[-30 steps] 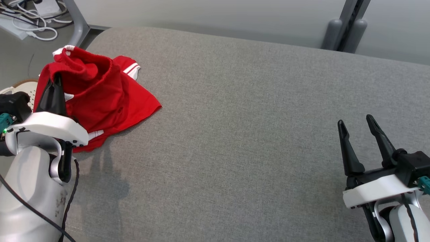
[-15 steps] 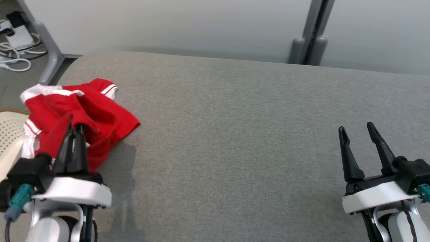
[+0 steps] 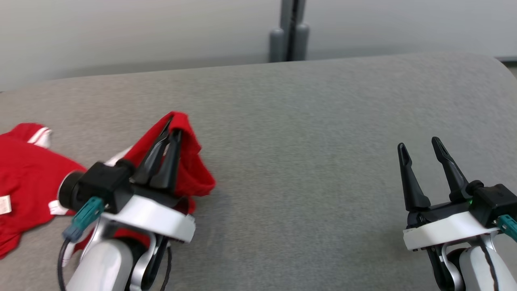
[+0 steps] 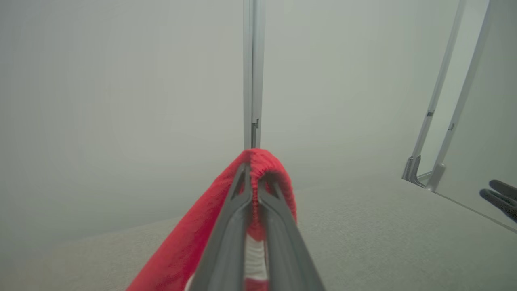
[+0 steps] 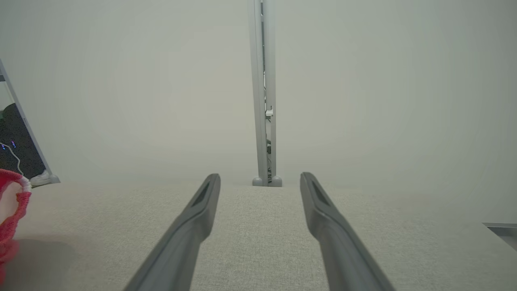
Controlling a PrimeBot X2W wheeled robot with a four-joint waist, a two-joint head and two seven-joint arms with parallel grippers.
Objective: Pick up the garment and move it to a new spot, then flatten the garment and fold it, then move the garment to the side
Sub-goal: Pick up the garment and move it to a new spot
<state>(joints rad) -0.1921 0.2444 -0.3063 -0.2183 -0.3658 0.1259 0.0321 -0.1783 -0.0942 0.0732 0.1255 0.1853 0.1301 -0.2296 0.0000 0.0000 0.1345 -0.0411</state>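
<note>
Wide grey woven-fabric padded surface [image 3: 307,121] takes most of the head view, rounded corner at far right, pale plain wall panels [image 3: 121,36] behind it. Red knit garment with white striped trim [image 3: 24,182] sits at the robot's left side of the surface: most of it is bunched flat on the fabric near the left edge, and one red fold is pulled up and toward the centre, hanging off the left gripper [image 3: 173,127]. Left gripper's two dark fingers are pressed together, clamped on that red hem; left wrist view shows the hem looped over the closed tips [image 4: 255,178], garment [image 4: 190,242] draping down-left, white ribbed bit between the fingers. Right gripper [image 3: 418,143] at lower right, well apart from the garment, fingers spread apart, holding nothing, over bare surface; right wrist view same, gripper [image 5: 260,178] wide, garment edge [image 5: 12,210] at far left. Grey vertical metal post [image 3: 290,30] stands behind the far edge, centre. Small white sewn tag [image 3: 4,204] on the garment at the left edge, print too small to read. Teal plug connector [image 3: 83,218] on the left wrist.
</note>
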